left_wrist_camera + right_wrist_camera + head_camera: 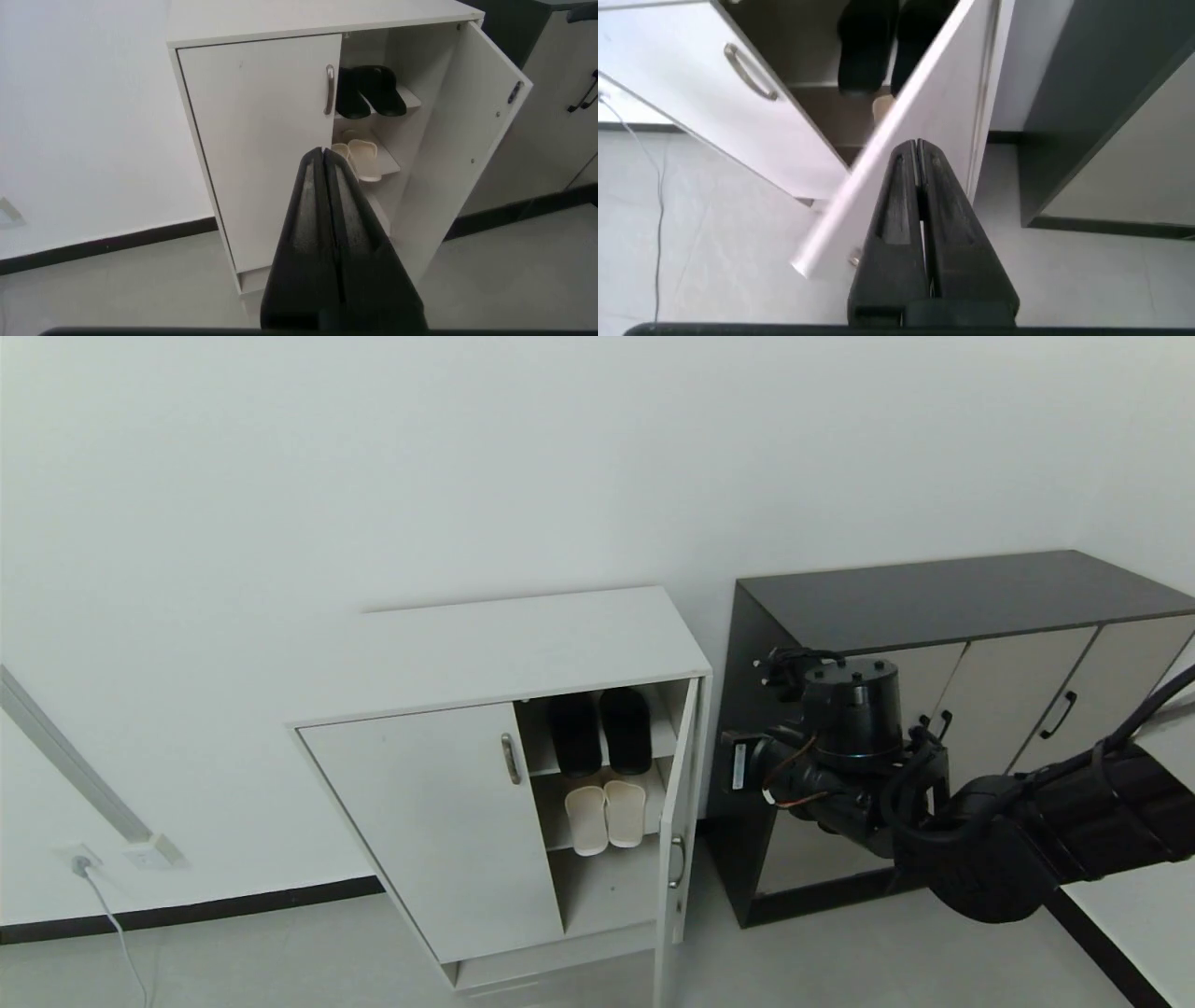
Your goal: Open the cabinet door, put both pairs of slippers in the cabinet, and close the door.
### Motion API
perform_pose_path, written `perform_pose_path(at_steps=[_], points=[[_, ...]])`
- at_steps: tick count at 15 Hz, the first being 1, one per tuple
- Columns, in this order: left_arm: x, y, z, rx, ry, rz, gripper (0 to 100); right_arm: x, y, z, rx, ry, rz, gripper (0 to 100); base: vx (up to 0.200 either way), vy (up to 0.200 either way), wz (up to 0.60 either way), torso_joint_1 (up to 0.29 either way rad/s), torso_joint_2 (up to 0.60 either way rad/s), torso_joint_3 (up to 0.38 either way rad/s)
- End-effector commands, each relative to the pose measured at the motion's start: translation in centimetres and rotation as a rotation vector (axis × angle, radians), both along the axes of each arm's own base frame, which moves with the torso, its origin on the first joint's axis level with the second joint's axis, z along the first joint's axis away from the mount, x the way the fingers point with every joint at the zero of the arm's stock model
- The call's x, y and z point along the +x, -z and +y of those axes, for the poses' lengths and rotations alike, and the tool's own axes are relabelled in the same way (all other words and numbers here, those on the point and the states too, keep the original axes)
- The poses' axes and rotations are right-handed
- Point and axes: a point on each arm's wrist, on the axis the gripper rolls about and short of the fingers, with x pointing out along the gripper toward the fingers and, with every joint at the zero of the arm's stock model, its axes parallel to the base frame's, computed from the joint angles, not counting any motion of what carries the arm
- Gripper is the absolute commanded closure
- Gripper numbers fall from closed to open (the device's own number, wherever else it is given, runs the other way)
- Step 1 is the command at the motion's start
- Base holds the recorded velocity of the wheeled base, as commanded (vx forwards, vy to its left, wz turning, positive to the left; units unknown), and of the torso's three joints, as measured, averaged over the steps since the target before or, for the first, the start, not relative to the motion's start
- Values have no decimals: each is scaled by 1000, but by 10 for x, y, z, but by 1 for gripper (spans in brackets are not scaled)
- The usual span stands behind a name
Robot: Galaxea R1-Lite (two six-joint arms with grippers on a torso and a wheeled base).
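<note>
The white cabinet stands against the wall with its left door shut and its right door swung open. Black slippers lie on the upper shelf and cream slippers on the shelf below. My right arm sits just right of the open door. My right gripper is shut and empty, its tips close to the door on the outer side. My left gripper is shut and empty, some way in front of the cabinet, with both pairs beyond it.
A dark cabinet with grey doors stands close to the right of the open door, leaving a narrow gap. A wall socket with a cable is low at far left. Open floor lies in front of the white cabinet.
</note>
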Motion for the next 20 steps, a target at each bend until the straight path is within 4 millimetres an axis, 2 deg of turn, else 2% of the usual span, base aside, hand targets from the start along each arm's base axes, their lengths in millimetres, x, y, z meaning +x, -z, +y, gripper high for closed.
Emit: perform_pose_path(at_steps=[1,5,10,14,19,20], points=[[0,0,0,0,0,0,100,-2,1,-1,-5,-2,2,100,0,0,0,0,0,0],[0,0,0,1,0,0,100,-3,11,0,-75,-21,7,100,0,0,0,0,0,0],[0,0,0,1,0,0,100,-6,19,1,-98,-37,23,100,0,0,600,2,2,3],[0,0,0,1,0,0,100,-7,19,1,-83,-62,11,100,0,0,0,0,0,0],[0,0,0,0,0,0,100,-24,24,-23,-152,-51,35,100,0,0,0,0,0,0],[0,0,0,0,0,0,100,-29,24,-27,-156,-53,42,100,200,0,0,2,-2,2]])
